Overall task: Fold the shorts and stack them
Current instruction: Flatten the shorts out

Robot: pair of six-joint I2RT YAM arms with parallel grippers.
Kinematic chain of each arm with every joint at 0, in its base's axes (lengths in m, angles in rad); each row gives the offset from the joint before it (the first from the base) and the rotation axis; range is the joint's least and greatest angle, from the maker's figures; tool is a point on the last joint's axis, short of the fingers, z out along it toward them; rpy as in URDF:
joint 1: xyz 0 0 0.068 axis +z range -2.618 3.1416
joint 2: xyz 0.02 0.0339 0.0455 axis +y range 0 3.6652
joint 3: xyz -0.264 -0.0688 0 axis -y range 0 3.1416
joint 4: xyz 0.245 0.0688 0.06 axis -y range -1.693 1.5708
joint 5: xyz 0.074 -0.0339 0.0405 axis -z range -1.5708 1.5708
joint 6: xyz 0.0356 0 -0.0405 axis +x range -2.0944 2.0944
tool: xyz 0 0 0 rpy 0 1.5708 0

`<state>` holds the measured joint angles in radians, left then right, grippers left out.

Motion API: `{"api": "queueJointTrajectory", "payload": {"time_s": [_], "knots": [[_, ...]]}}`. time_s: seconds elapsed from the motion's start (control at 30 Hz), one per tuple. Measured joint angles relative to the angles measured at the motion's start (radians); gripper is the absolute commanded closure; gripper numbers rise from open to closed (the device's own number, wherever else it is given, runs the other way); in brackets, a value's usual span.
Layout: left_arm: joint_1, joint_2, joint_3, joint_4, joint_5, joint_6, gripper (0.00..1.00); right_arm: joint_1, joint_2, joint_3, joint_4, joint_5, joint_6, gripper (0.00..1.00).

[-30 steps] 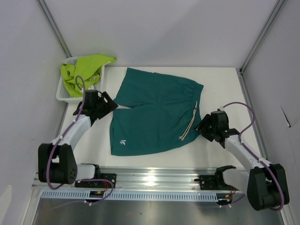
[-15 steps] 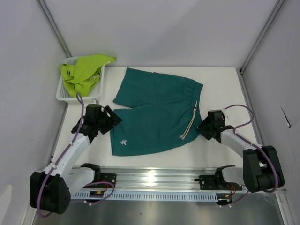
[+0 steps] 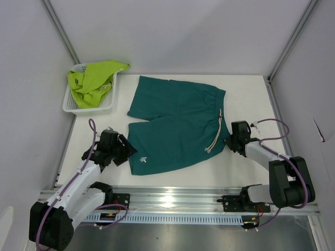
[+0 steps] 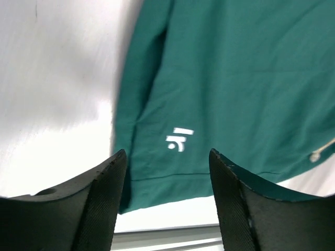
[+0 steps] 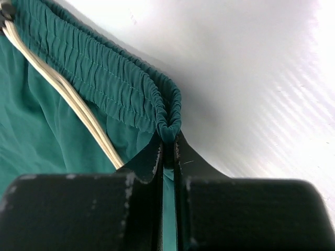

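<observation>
At the near edge of the bench [image 3: 246, 94], both arms reach forward from their bases.

Left pincer [image 4: 166, 157]: jaws set wide apart, nothing between them. It sits low at the near left corner of the dark teal shorts [image 3: 172, 125], beside the hem of the nearer leg. The left wrist view shows that hem and a small white logo [image 4: 179, 140] between the two fingers. Whether a finger touches the fabric cannot be determined.

Right pincer [image 5: 167, 146]: jaws closed together on the teal shorts. The right wrist view shows the fingers clamping the folded end of the gathered waistband [image 5: 120, 78] at its near right corner. The pale drawstring [image 5: 78, 110] lies just beside the grip, along the waistband.

Teal shorts: spread flat on the middle of the bench, waistband to the right, both legs pointing left, one leg nearer and one farther.

Far left corner: a white mesh basket [image 3: 70, 104] stands on the bench, well apart from the teal pair. The lime yellow-green shorts [image 3: 94, 78] lie crumpled in it, with part draped over the far right rim.
</observation>
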<state>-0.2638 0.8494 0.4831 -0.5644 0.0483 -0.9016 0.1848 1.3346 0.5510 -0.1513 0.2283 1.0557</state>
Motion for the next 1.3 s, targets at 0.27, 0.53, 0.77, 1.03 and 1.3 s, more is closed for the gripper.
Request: {"api": "queueJointTrajectory", "payload": {"time_s": [0.27, 0.53, 0.77, 1.03, 1.3], "knots": [[-0.003, 0.132, -0.056, 0.092, 0.007, -0.018, 0.62, -0.006, -0.070, -0.054, 0.003, 0.052, 0.044, 1.00], [-0.005, 0.214, -0.070, 0.235, 0.018, -0.018, 0.81, -0.007, -0.098, -0.080, 0.007, 0.056, 0.044, 1.00], [-0.008, 0.312, -0.055, 0.293, 0.015, -0.015, 0.88, -0.007, -0.127, -0.091, 0.004, 0.056, 0.043, 1.00], [-0.017, 0.307, -0.047, 0.306, -0.046, -0.004, 0.71, -0.008, -0.151, -0.091, 0.000, 0.056, 0.039, 1.00], [-0.018, 0.310, -0.013, 0.294, -0.072, 0.048, 0.63, -0.008, -0.151, -0.095, 0.005, 0.056, 0.028, 1.00]]}}
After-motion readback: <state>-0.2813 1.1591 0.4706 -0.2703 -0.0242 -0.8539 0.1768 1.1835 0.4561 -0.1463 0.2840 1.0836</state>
